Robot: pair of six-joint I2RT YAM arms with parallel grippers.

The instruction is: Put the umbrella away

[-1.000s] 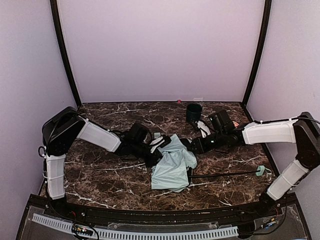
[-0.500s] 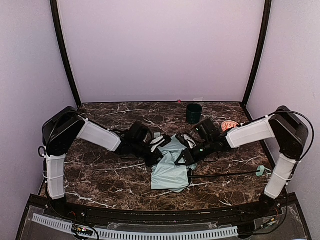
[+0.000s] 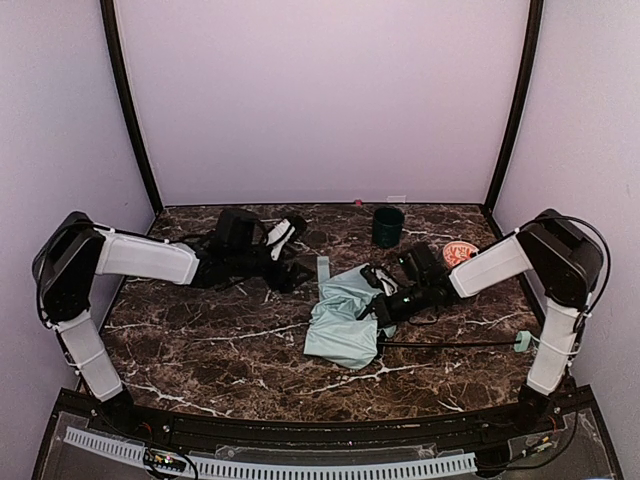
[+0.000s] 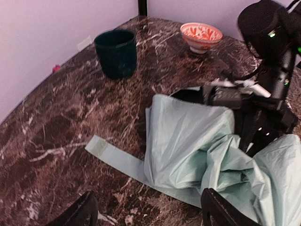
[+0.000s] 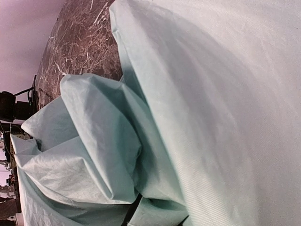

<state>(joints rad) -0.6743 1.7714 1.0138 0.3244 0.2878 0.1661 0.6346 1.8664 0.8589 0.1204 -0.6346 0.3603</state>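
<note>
From above, we see the crumpled pale mint-green fabric umbrella (image 3: 340, 320) lying at the middle of the dark marble-patterned table (image 3: 200, 340). Its thin black shaft (image 3: 450, 345) runs right to a small mint handle (image 3: 521, 341). The right gripper (image 3: 378, 297) sits against the canopy's right edge, jaws pressed together. The left gripper (image 3: 286, 237) hangs well apart, up and to the left.

In the left wrist view, its black fingers (image 4: 77, 214) stand spread with nothing between them. The canopy lies just beyond, a dark green round cup (image 4: 116, 52) and a red-and-white patterned bowl (image 4: 201, 35) farther off.

The right wrist view is filled with mint fabric. The fingers are hidden, so we cannot tell whether a fold is caught.
</note>
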